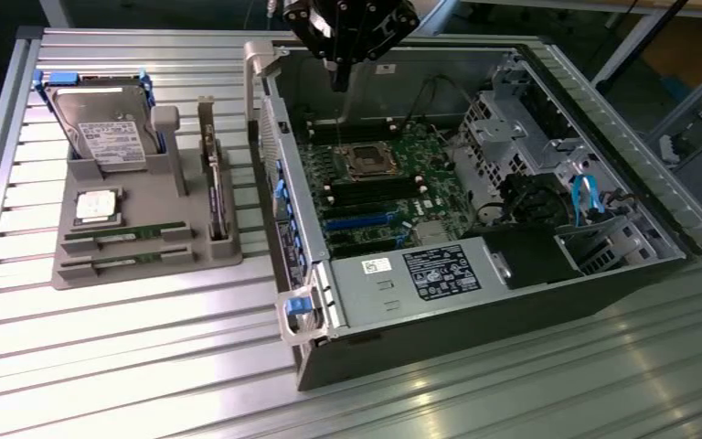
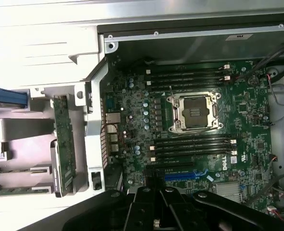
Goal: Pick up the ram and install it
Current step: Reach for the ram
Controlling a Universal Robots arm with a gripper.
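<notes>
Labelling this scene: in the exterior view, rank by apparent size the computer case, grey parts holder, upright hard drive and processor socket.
1. computer case
2. grey parts holder
3. upright hard drive
4. processor socket

Ribbed metal tabletop (image 1: 143, 366), bearing a grey parts holder (image 1: 205, 267) toward the exterior view's left and an open computer case (image 1: 376, 293) just beside it, rightward.
</notes>
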